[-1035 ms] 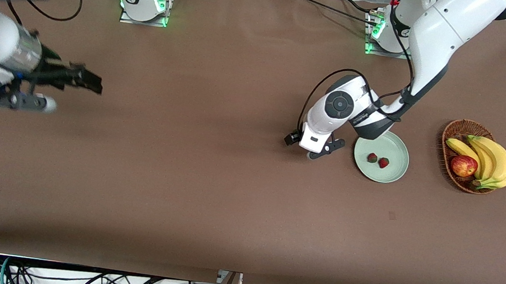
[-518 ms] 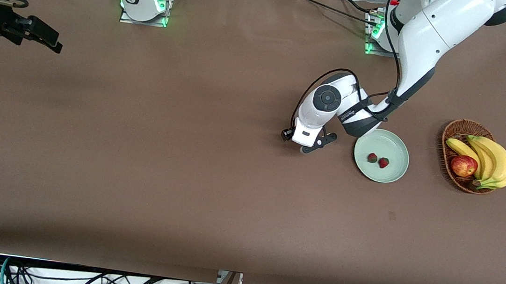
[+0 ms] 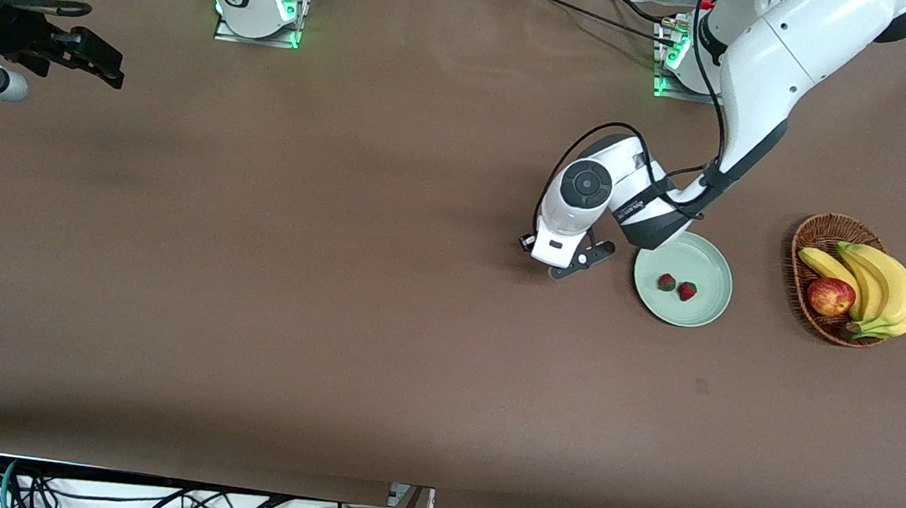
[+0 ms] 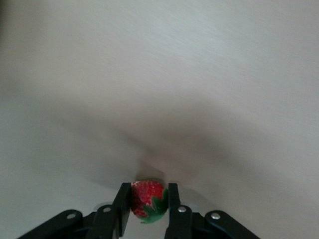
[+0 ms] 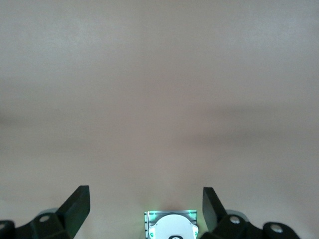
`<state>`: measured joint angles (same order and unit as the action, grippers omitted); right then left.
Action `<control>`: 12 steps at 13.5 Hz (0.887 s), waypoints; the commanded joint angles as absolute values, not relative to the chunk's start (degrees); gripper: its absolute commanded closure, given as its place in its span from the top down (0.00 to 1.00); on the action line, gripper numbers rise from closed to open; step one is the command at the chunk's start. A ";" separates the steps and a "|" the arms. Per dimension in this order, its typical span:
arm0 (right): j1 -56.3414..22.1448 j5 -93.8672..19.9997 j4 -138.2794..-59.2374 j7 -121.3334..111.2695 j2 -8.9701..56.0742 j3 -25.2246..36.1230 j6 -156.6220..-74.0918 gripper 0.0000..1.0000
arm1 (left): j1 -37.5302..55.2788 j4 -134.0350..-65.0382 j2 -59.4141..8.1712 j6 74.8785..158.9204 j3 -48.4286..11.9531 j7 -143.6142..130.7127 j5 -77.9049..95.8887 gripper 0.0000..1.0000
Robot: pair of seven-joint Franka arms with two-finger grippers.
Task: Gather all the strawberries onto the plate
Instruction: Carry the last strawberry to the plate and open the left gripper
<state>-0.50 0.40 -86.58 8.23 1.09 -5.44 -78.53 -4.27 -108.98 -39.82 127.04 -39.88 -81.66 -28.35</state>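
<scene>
Left gripper (image 4: 145, 204) is clamping a strawberry (image 4: 147, 200) between its two fingers (image 4: 122, 204), green cap showing at the berry's lower edge in the left wrist view. In the front view the left gripper (image 3: 557, 267) is sitting low over bare table just beside the plate (image 3: 708, 310), on the side of the plate toward the right arm's end of the table; the held berry itself is hidden under the wrist there.

Plate is sitting on the brown table (image 3: 328, 317), near the left arm's base. Two strawberries are lying in it, close together but not touching: one (image 3: 667, 282) closer to the left gripper, the other (image 3: 686, 291) just beside it toward the plate's middle. Rest of the plate is showing plain mint green.

A wicker basket (image 3: 814, 235) is standing well apart from the plate, farther toward the left arm's end of the table, holding bananas (image 3: 887, 287) and an apple (image 3: 829, 296).

Right gripper (image 3: 98, 61) is hanging high over bare table at the right arm's end, well apart from the plate, jaws spread wide with nothing between them. Right wrist view is showing its fingers (image 5: 77, 206) apart over bare table, with the right arm's base (image 5: 172, 226) lit green between them. Right arm is waiting.
</scene>
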 commanded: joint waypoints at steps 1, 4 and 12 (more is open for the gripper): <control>0.62 1.05 -85.35 7.12 2.10 -6.24 -78.57 1.00 | -4.66 -104.70 -37.27 116.84 -39.90 -75.78 -29.71 0.18; 0.44 1.05 -85.25 7.12 2.20 -6.33 -78.66 1.00 | -6.32 -99.07 -35.95 103.05 -39.90 -62.63 -29.62 0.18; 0.44 1.05 -85.25 7.47 2.29 -6.33 -78.84 1.00 | -22.12 -98.69 -35.42 96.76 -40.43 -26.32 -29.18 0.20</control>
